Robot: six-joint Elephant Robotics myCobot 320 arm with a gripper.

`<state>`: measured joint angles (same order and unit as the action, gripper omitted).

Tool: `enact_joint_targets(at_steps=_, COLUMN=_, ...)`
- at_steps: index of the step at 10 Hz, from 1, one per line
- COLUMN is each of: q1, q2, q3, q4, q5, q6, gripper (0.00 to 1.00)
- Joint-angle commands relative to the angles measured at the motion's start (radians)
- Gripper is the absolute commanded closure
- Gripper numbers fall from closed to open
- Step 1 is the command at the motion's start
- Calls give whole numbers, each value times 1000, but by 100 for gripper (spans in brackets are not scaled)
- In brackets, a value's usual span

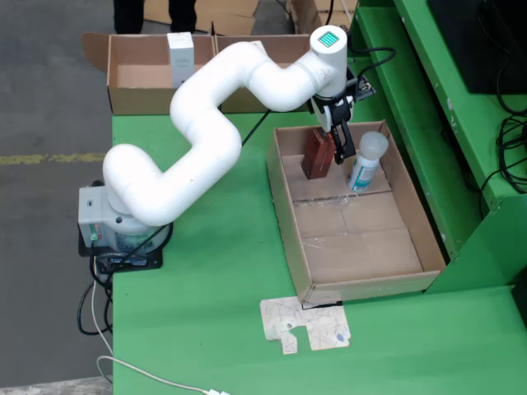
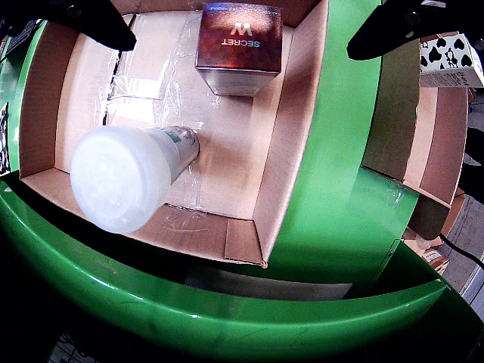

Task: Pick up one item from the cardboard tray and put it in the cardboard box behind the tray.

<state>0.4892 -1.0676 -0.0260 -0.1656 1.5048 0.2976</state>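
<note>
The gripper [image 1: 338, 136] hangs wide open and empty over the far end of the tray [image 1: 416, 239], seemingly lining up a pick. Beneath it stand a brown carton [image 1: 317, 154], upright with its long axis vertical, and just beside it a white-capped bottle [image 1: 366, 161], cap up.

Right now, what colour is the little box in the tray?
Reddish-brown box with silver lettering, clearest in the end-effector view.

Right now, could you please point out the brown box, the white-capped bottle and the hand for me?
brown box [image 2: 240, 44]: wrist view, on its printed top face.
white-capped bottle [image 2: 119, 178]: wrist view, on the round cap.
hand [image 1: 336, 132]: fixed view, between its fingertips, above the tray.
</note>
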Motion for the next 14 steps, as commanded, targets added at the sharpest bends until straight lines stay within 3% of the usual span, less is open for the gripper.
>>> enact_joint_targets(at_steps=1, q1=-5, q2=27, q3=26, q4=12, q5=-2, q6=-6, gripper=0)
enact_joint_targets(at_steps=13, q1=-5, q2=27, q3=26, q4=12, q5=-2, q6=-6, gripper=0)
enact_joint_targets(at_steps=14, q1=-5, q2=27, q3=26, q4=12, q5=-2, q6=-6, gripper=10)
